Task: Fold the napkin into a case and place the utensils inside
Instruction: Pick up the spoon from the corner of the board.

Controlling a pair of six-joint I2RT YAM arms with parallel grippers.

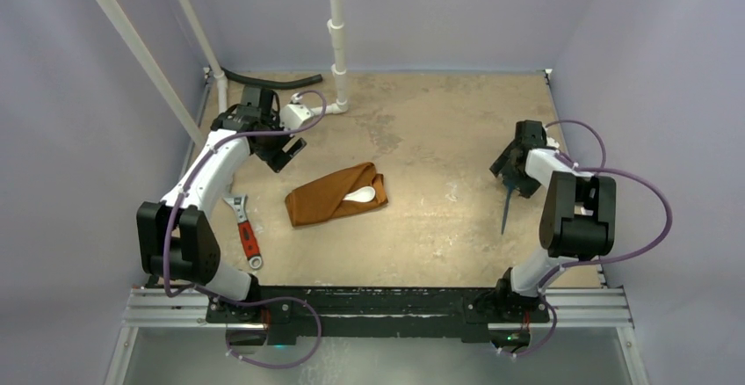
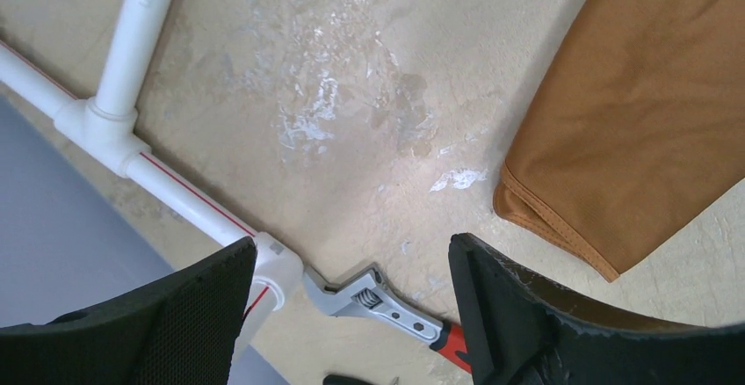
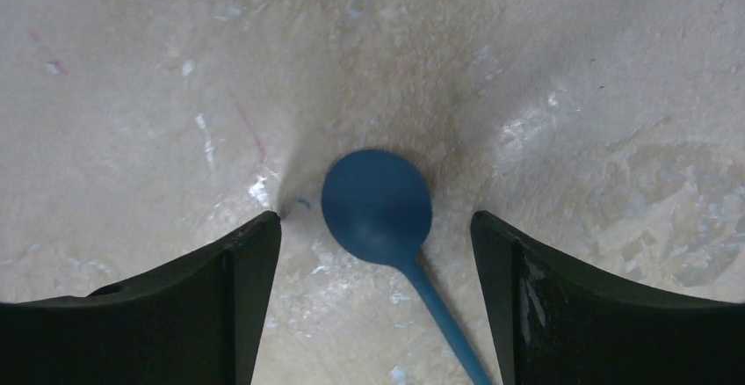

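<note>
Rust-orange folded cloth case (image 1: 325,200) on mid beige worktop (image 1: 422,244), both tools empty.
Nearest, red-handled adjustable wrench (image 1: 249,236) at left; at right, slim blue plastic spoon (image 3: 376,205) flat between right tool's (image 3: 376,218) wide-spread fingers, untouched; further in, small white plastic spoon (image 1: 360,195) tucked in the case; furthest, left tool (image 2: 353,240) gaping beside the case.

You've got the rust-orange case (image 1: 332,199) folded flat, lying at a slant left of centre on the counter (image 1: 439,244), with the white spoon (image 1: 360,195) showing at its open right end. Your blue spoon (image 3: 376,205) lies flat on the right side, well apart from it, handle toward the near edge.
</note>
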